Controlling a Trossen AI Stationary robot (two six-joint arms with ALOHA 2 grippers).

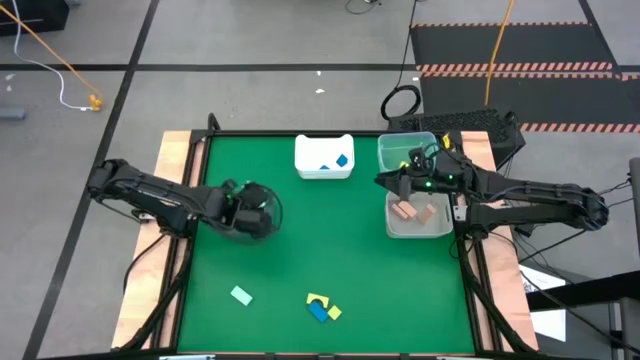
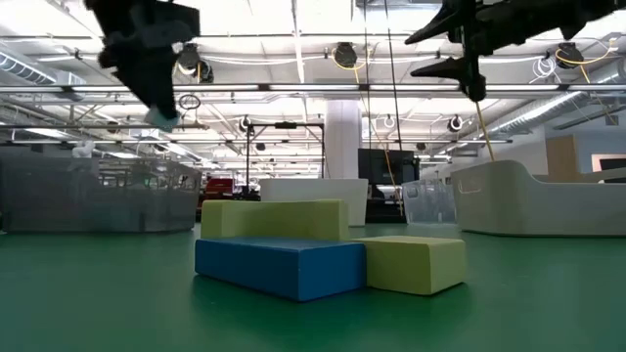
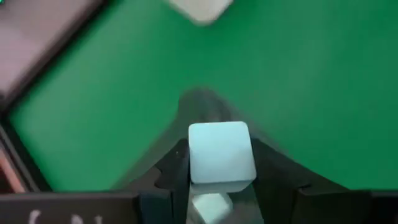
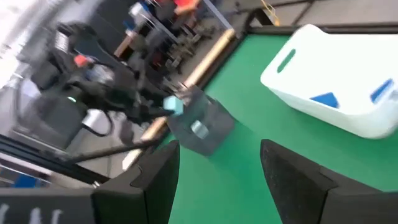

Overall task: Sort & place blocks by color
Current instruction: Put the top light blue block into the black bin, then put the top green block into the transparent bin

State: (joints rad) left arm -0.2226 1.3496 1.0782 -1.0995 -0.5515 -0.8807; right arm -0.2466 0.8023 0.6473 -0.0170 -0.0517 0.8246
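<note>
the left gripper (image 3: 221,180), clamped on a mint block (image 3: 221,152) above the dark bin (image 1: 262,225) at nine o'clock, could drop it wide if released off-centre, while the right gripper (image 4: 217,171) hangs half-open and empty.

No readable text, labels, numbers or signs

Matt green table covering (image 1: 330,240), smooth matt blocks (image 2: 323,256) (plastic-looking white bin (image 1: 324,158))

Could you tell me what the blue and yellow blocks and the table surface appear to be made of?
The blue block and yellow block look like matte foam or soft plastic: flat colour, no glare, slightly rounded edges. The table surface seems to be green felt or matting, even and unreflective.
</note>
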